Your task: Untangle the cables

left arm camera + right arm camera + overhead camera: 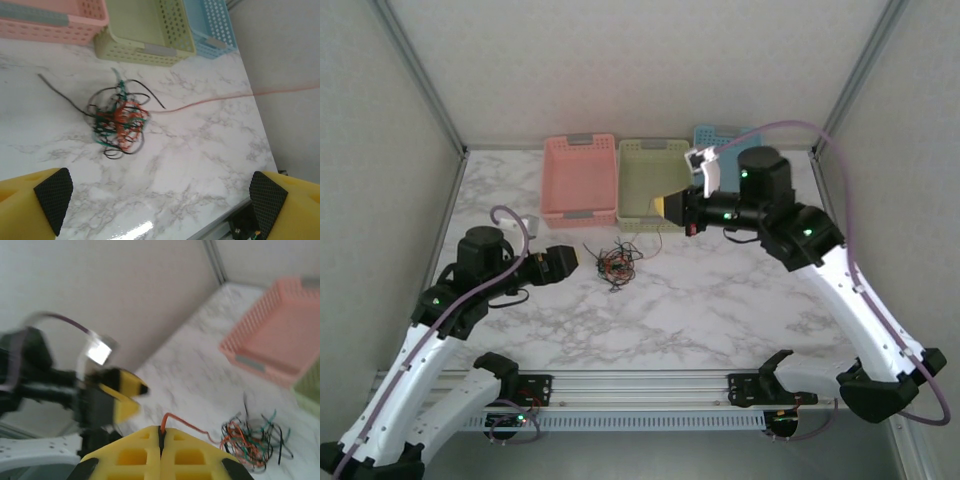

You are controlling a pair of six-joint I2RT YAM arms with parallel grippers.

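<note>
Now clamps right gripper (161,432) tight on one red wire (210,100) stretched from the clump (615,262), mid-table just before the baskets (650,148); hangs left gripper (160,197) wide open nearby, touching nothing. Likely drags the whole unpinned clump along under any pull, or lets the strand slip.

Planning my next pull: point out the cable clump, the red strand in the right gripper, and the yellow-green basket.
cable clump (120,120): left wrist view, its tangled middle.
red strand (210,100): left wrist view, the straight stretch right of the clump.
yellow-green basket (127,50): left wrist view, its perforated near wall.
</note>
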